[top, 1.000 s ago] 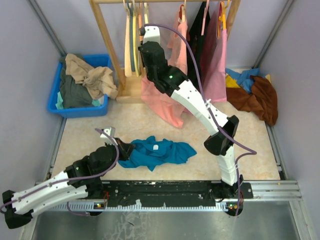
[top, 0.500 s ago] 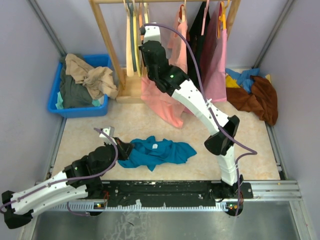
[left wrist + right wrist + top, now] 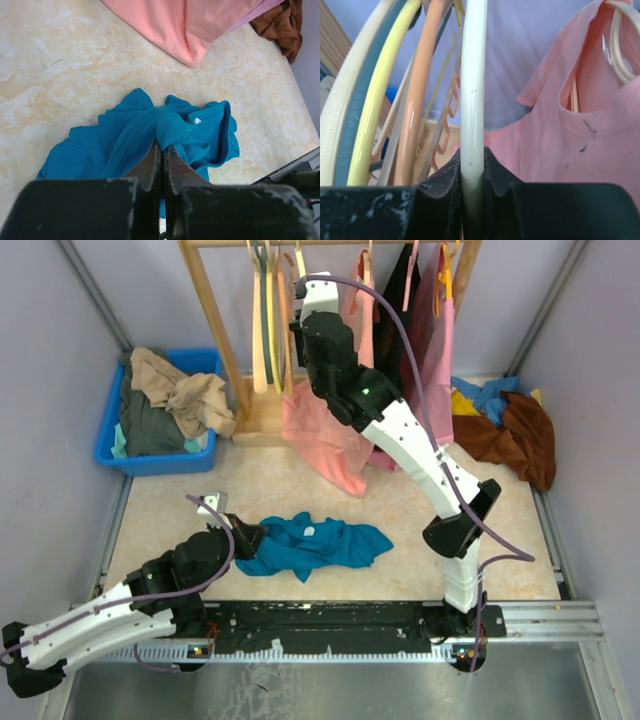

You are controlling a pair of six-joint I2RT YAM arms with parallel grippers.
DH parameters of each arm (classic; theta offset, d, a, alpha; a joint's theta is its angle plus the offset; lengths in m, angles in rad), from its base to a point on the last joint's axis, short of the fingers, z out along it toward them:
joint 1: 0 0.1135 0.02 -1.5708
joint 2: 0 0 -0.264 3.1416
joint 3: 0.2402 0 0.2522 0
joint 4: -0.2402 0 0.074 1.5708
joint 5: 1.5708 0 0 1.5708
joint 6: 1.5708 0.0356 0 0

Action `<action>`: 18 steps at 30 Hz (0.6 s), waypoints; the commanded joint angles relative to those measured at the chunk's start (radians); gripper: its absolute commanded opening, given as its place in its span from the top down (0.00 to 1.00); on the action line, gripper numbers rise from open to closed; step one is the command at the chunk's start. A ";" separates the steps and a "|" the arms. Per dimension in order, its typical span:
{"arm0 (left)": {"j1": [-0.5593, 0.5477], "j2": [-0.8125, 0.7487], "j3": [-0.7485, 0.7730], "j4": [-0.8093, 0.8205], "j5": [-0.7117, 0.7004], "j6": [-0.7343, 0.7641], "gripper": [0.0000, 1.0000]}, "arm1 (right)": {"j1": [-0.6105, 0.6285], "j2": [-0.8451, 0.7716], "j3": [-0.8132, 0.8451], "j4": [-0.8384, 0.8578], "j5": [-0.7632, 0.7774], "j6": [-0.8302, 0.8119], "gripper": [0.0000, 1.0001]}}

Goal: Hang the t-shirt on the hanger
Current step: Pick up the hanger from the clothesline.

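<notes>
The teal t-shirt (image 3: pixel 318 542) lies crumpled on the marble floor near the front. My left gripper (image 3: pixel 250 537) is at its left edge. In the left wrist view the t-shirt (image 3: pixel 145 127) has a fold pinched between the shut left gripper (image 3: pixel 162 146). My right gripper (image 3: pixel 302 285) is raised at the clothes rack among the hangers. In the right wrist view the right gripper (image 3: pixel 473 152) is shut on the pale cream hanger (image 3: pixel 473 75), which runs up between the jaws. The hanger's top (image 3: pixel 299 258) shows near the rail; its hook is hidden.
A wooden rack (image 3: pixel 213 325) holds yellow (image 3: pixel 375 120), orange (image 3: pixel 420 100) and other hangers, plus pink shirts (image 3: pixel 325 430). A blue bin of clothes (image 3: pixel 205 362) stands at the left. A brown, yellow and blue pile (image 3: pixel 512 425) lies at the right.
My right arm has moved up and a little to the right along the rack with the cream hanger in its jaws. The left gripper and t-shirt have not moved.
</notes>
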 commanded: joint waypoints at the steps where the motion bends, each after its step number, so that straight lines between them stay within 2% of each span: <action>1: -0.005 -0.011 0.046 -0.013 -0.010 0.007 1.00 | -0.006 -0.113 0.023 0.031 0.020 0.044 1.00; 8: -0.005 -0.004 0.059 -0.032 -0.018 0.009 1.00 | -0.006 -0.238 -0.139 -0.067 -0.065 0.150 1.00; 12: -0.005 -0.005 0.062 -0.043 -0.025 0.011 1.00 | -0.006 -0.275 -0.176 -0.141 -0.112 0.185 1.00; 18: -0.005 0.000 0.075 -0.060 -0.033 0.006 1.00 | -0.006 -0.355 -0.266 -0.156 -0.160 0.196 1.00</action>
